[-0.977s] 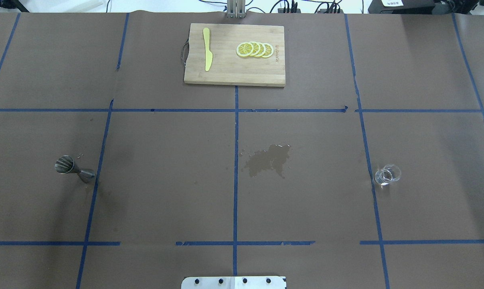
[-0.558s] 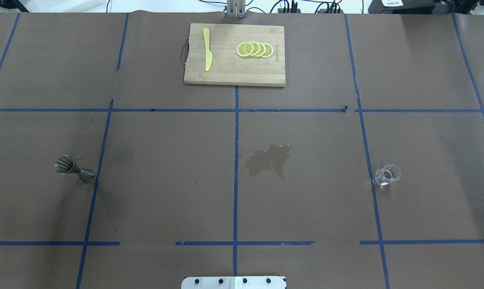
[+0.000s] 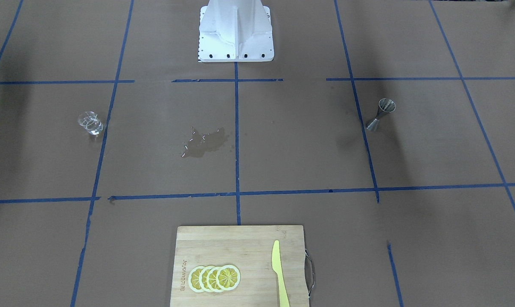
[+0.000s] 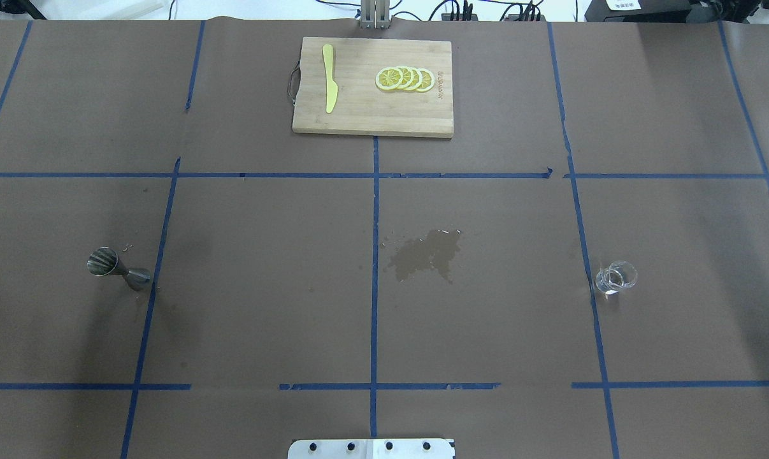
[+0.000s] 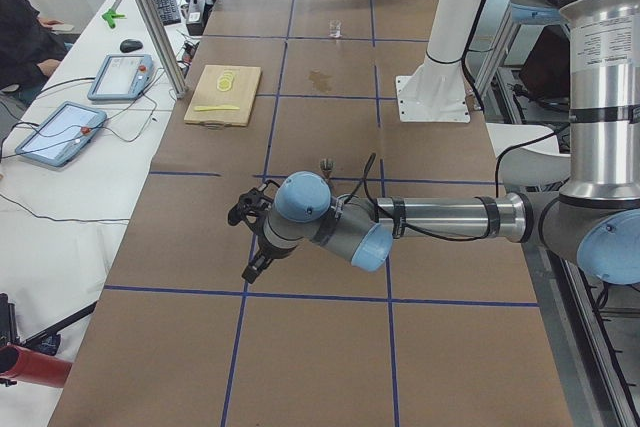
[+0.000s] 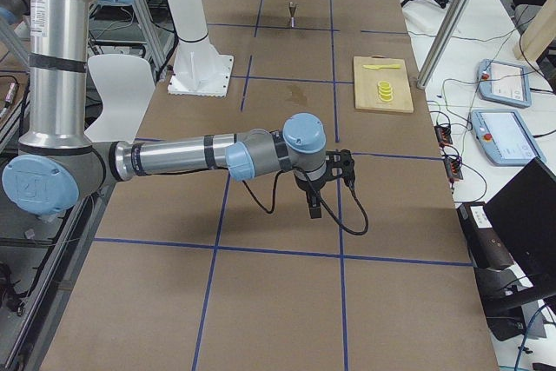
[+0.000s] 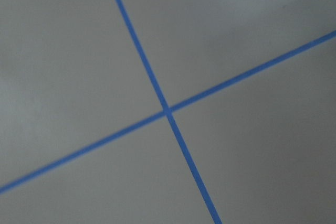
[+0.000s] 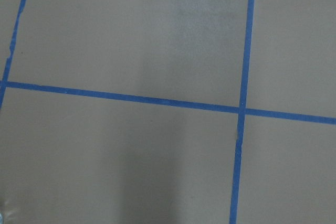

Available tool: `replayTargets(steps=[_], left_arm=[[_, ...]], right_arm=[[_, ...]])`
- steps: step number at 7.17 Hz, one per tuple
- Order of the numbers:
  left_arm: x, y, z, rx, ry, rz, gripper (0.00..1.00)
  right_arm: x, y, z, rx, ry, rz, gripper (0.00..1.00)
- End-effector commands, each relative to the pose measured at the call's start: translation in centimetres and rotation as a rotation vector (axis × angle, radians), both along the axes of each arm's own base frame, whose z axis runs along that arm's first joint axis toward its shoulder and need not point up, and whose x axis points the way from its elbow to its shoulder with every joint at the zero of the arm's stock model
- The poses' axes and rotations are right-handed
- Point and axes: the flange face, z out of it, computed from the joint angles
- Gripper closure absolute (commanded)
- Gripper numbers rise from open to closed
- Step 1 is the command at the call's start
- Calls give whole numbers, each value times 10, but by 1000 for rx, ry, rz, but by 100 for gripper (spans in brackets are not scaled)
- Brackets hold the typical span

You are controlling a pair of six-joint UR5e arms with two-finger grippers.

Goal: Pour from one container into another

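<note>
The beaker (image 4: 615, 278) stands right of the wet patch (image 4: 425, 255), the jigger (image 4: 118, 270) left. We should grasp the beaker upright, mid-wall. How far the left gripper (image 5: 252, 265) and right gripper (image 6: 316, 204) are open, we cannot tell.

A white pedestal (image 3: 235, 25) carries the robot: a tall column flaring into a flat foot plate, with a row of dark screws along the rim. On either side of the pedestal are the two arms, thick silver tubes with grey joint housings and pale blue round caps. The left arm (image 5: 445, 215) has black bands round its forearm, and a thin black cable (image 5: 366, 175) loops along it to black jaws. The right arm (image 6: 169, 156) is banded the same, with a like cable slack beneath its black jaws. Its large blue cap (image 6: 35, 185), well away from the pedestal, bears a logo.
</note>
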Motion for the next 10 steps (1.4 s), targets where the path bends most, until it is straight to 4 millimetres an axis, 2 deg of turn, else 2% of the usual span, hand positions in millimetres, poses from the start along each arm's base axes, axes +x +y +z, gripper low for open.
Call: replayTargets(steps=[1,2,3,4,5,6,8,9,10], left_arm=[[0,-3,-27,140,32,-30,0],[1,-3,-40,172,52,-36,0],[2,8,-59,315,57,-36,0],[7,8,-69,305,100,-72,0],[19,5,-86,285,135,-101,0],[37,9,-113,260,190,-160,0],[82,32,-141,227,337,-219,0],[119,41,-163,189,400,-264,0],[145,50,-175,167,431,-316,0]], right_arm=[[0,-2,-3,28,-1,9,0],[0,-3,-7,51,4,5,0],[0,-6,-10,76,-2,2,0],[-2,-15,-16,84,-6,-1,0],[-3,-14,-14,80,-10,-2,0],[-3,-12,-12,76,-10,-1,0],[-2,-11,-10,73,-9,0,0],[-2,-11,-6,67,-8,0,0],[-2,-11,-4,61,-8,0,0]])
